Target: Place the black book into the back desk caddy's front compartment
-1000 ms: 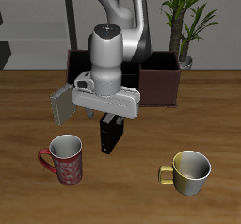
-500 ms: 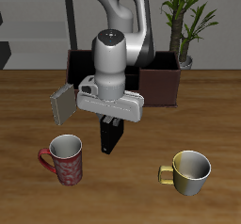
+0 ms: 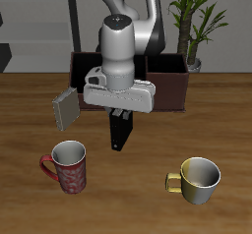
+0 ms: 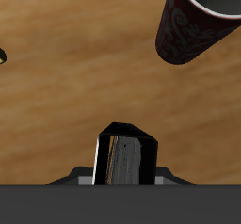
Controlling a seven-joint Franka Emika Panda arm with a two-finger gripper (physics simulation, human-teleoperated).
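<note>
The black book (image 3: 119, 131) hangs upright from my gripper (image 3: 119, 116), lifted above the table. My gripper is shut on the book's upper end; in the wrist view the book (image 4: 127, 157) shows between the jaws. The back desk caddy (image 3: 165, 85), a dark maroon-brown open-top box, stands at the table's back, behind my arm, which hides much of it. The book is nearer the table's front edge than the caddy.
A grey book (image 3: 66, 107) stands tilted beside my gripper. A red patterned mug (image 3: 67, 167) stands near the front edge and also shows in the wrist view (image 4: 196, 21). A yellow mug (image 3: 197, 179) stands near the front. A potted plant (image 3: 191, 22) is behind the caddy.
My gripper has risen with the black book, lifting it off the table and carrying it slightly toward the back. The grey book and both mugs have not moved.
</note>
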